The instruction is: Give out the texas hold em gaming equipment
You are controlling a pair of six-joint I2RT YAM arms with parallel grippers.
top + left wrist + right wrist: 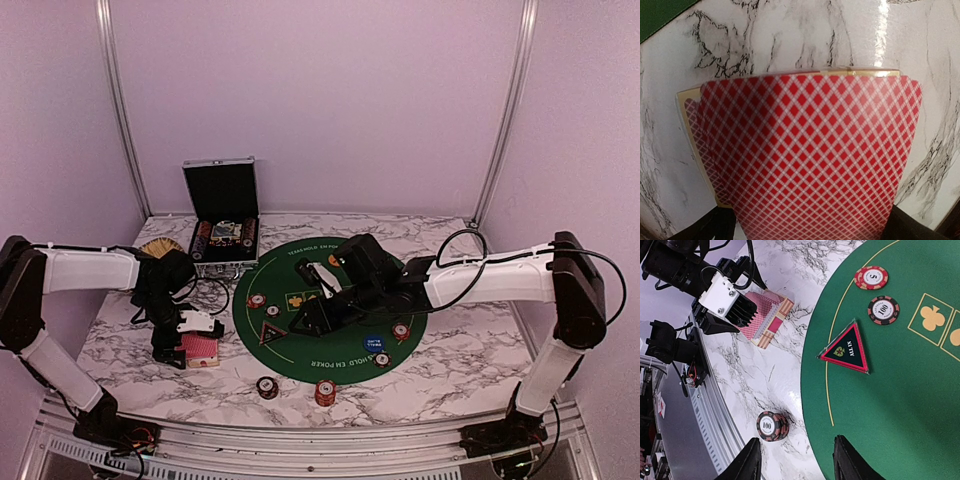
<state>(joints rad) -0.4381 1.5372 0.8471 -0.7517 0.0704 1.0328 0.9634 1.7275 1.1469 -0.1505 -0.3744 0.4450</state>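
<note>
A stack of red-backed playing cards (pixel 810 140) lies on a tan card box (pixel 687 107) on the marble, left of the mat. My left gripper (pixel 810 231) is low over it, open. Its dark fingers (pixel 715 227) stand on either side of the top card; whether they touch it I cannot tell. My right gripper (pixel 797 460) hangs open and empty over the mat's near-left edge. The black triangular marker (pixel 847 347) lies just beyond it. A red-white chip (pixel 871 277) and a dark chip (pixel 883 310) lie farther on. A dark chip stack (pixel 772 426) stands on the marble beside the left finger.
The round green mat (pixel 330 360) also bears a blue button (pixel 373 343) and more chips (pixel 401 330). A red chip stack (pixel 325 392) stands near the front edge. The open silver case (pixel 222 225) stands at the back left. The left arm's body (pixel 727 305) crowds the cards.
</note>
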